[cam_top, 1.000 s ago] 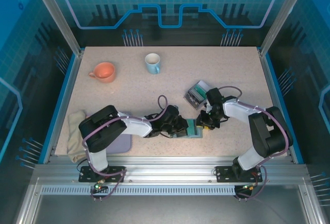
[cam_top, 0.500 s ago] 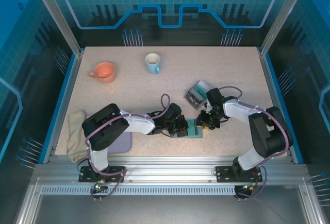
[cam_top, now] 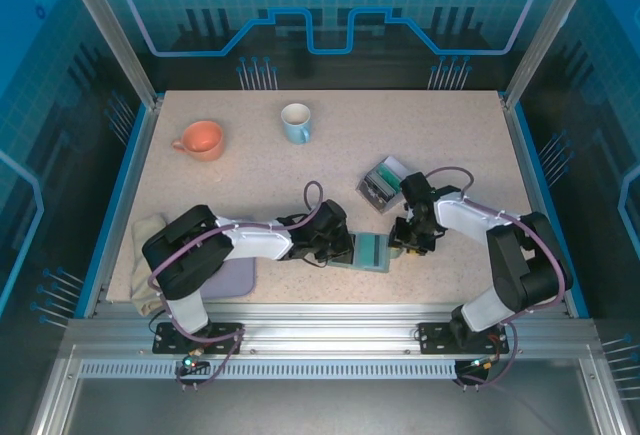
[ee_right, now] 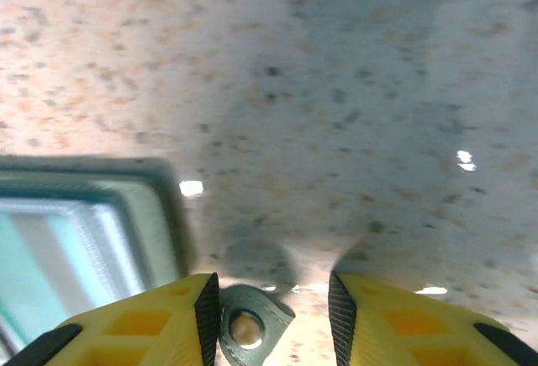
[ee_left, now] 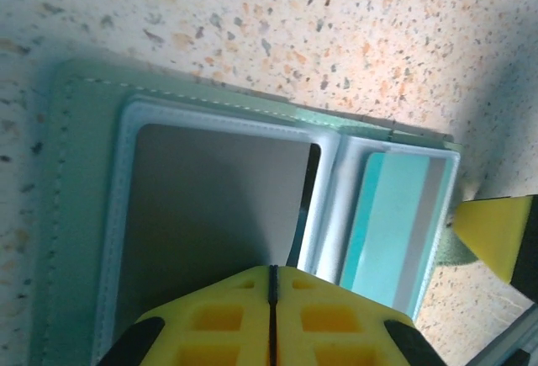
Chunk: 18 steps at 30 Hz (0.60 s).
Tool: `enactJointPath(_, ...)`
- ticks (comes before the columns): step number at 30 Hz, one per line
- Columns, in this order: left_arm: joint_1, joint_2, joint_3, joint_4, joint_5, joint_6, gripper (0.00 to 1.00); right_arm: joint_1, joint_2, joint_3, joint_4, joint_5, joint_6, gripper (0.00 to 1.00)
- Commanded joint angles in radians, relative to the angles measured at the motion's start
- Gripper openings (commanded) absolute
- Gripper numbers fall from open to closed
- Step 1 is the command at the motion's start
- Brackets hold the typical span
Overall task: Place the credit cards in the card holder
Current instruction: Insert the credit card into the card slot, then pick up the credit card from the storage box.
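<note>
Your L hand (ee_left: 273,299), pinched shut w/ nothing visible in it, has pulled back left, uncovering the card holder (cam_top: 372,252), open flat on the bench (cam_top: 250,185) btwn both arms. Teal card (ee_left: 391,223) sits in one pocket. R hand (ee_right: 273,299) is widening around the snap tab (ee_right: 248,326), prob. releasing.

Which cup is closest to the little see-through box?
The light blue mug is closest to the clear box. The orange cup sits farther left, near the table's left edge.
</note>
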Motion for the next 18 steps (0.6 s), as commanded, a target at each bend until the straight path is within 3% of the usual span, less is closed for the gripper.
enactJointPath(1, 0.005, -0.028, 0.001, -0.082, -0.024, 0.054, 0.09, -0.002, -0.029, 0.023, -0.11, 0.108, 0.011, 0.41)
enactJointPath(10, 0.008, -0.055, 0.029, -0.082, -0.009, 0.086, 0.13, -0.039, -0.137, 0.109, -0.178, 0.198, -0.053, 0.45)
enactJointPath(14, 0.033, -0.092, 0.038, -0.063, 0.014, 0.072, 0.17, -0.115, -0.186, 0.186, -0.067, 0.038, -0.214, 0.38)
enactJointPath(18, 0.081, -0.109, 0.071, -0.06, 0.061, 0.064, 0.22, -0.121, -0.081, 0.353, -0.052, -0.101, -0.391, 0.29)
